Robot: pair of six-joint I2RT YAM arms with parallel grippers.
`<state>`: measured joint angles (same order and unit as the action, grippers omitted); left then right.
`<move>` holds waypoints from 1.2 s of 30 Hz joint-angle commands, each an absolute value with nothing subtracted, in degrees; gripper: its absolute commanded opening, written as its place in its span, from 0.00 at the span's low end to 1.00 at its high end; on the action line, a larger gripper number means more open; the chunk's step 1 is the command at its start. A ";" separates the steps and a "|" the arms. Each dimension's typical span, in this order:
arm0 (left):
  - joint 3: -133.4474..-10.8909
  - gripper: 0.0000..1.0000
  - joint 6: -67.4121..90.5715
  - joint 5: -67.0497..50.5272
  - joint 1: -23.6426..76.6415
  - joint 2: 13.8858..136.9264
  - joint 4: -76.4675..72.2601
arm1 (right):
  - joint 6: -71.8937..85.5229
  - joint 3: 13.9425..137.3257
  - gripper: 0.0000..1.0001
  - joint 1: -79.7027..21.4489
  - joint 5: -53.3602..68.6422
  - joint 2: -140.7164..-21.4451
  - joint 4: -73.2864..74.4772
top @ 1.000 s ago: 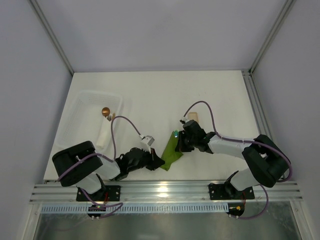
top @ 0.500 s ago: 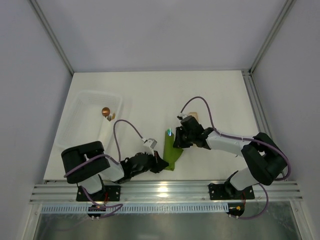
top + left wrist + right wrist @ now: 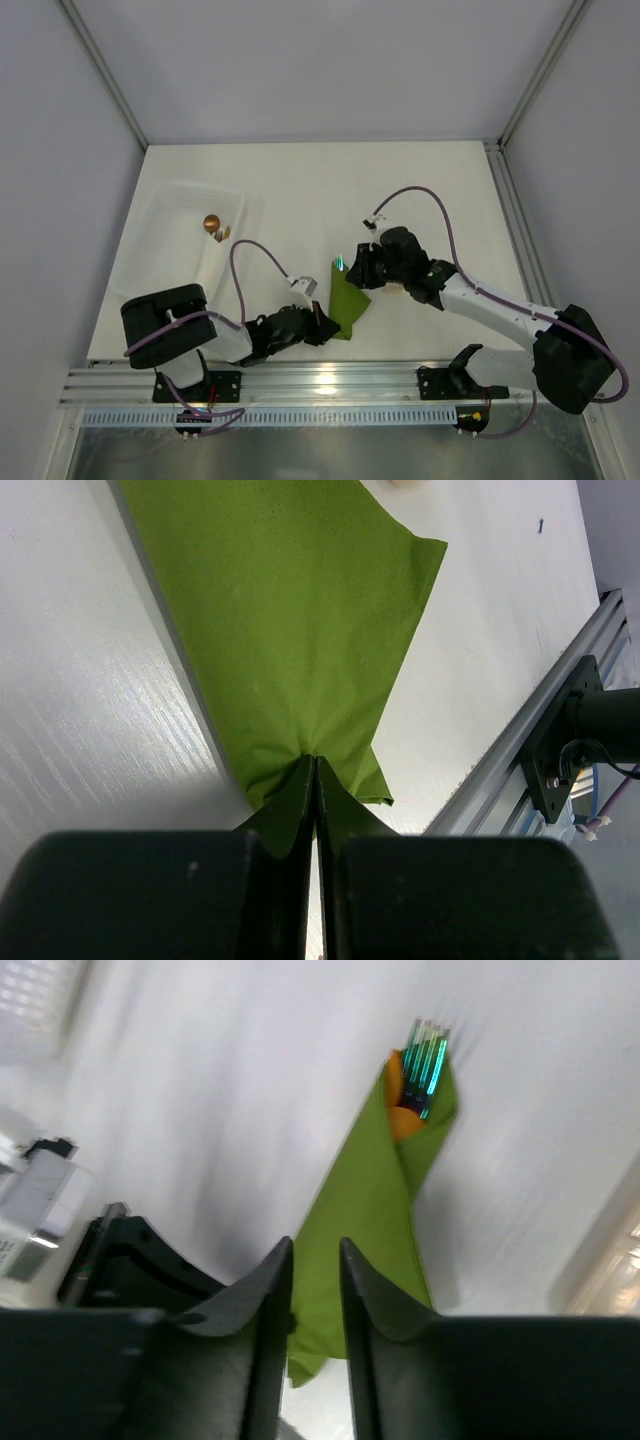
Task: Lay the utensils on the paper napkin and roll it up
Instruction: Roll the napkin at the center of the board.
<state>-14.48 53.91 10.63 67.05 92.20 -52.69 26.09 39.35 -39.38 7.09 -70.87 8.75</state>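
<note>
While a clear tray (image 3: pixel 175 250) sits on the surface (image 3: pixel 300 180) at far left, the left hand (image 3: pixel 315 785) lies low by the near edge, pinched tight on the near corner of the napkin (image 3: pixel 290 630). That green sheet is folded long around the utensils (image 3: pixel 425 1060), whose tips poke from its far end. Just right of them, the right hand (image 3: pixel 313 1255) hovers, jaws parted on nothing.
</note>
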 commanded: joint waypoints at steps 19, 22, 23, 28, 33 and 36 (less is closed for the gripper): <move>-14.50 0.00 51.42 17.31 70.40 91.14 -38.41 | 46.31 19.69 0.04 -39.38 30.93 -88.76 -51.22; -14.24 0.00 51.33 17.23 70.49 90.97 -38.76 | 48.16 19.25 0.04 -39.29 31.73 -92.54 -55.35; -14.15 0.00 51.33 17.23 70.66 90.62 -38.76 | 48.51 19.07 0.04 -39.37 31.64 -94.29 -56.15; -14.59 0.00 50.01 17.58 71.10 89.65 -37.71 | 50.36 18.46 0.04 -39.37 31.12 -99.48 -60.28; -14.59 0.00 48.08 18.10 73.03 88.07 -37.44 | 51.15 18.72 0.04 -39.38 29.71 -104.06 -61.35; -14.24 0.00 47.11 18.90 74.53 86.57 -37.53 | 51.68 18.98 0.04 -39.37 29.62 -106.52 -62.22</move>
<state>-15.90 50.76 18.06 72.62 87.55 -43.72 52.58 18.94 -39.33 31.92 -104.20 -58.92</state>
